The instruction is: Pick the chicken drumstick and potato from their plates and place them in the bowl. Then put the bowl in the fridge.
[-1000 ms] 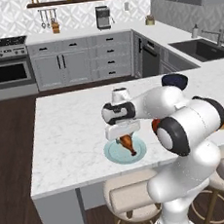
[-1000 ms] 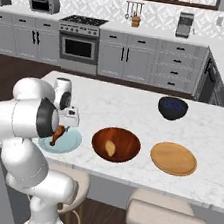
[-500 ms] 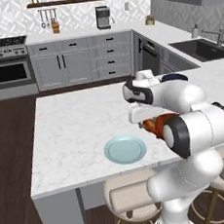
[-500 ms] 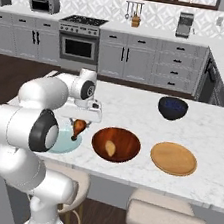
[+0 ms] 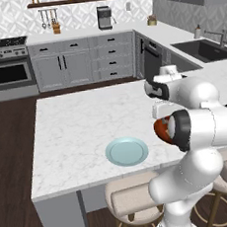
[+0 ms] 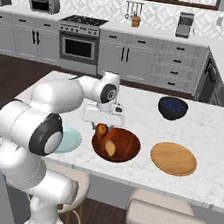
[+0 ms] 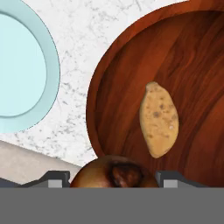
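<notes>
My gripper [image 6: 102, 125] is shut on the chicken drumstick [image 6: 101, 130] and holds it just above the left rim of the reddish-brown bowl [image 6: 125, 142]. The potato [image 6: 110, 148] lies inside that bowl. In the hand view the drumstick [image 7: 114, 173] sits between my fingertips [image 7: 59, 178], with the potato [image 7: 159, 119] on the bowl's floor [image 7: 188, 65] beyond it. The pale blue-green plate [image 5: 127, 151] is bare, left of the bowl [image 5: 160, 130]. The tan wooden plate [image 6: 173, 158] lies bare to the bowl's right.
A dark blue bowl [image 6: 172, 107] stands behind the wooden plate on the marble island [image 6: 212, 133]. Padded stools [image 6: 167, 220] line the island's near edge. Grey cabinets, a stove [image 6: 81, 41] and a sink [image 5: 208, 48] run along the far counters.
My gripper lifted the drumstick off the blue-green plate and carried it right, to above the bowl's left rim. The plate is now bare.
</notes>
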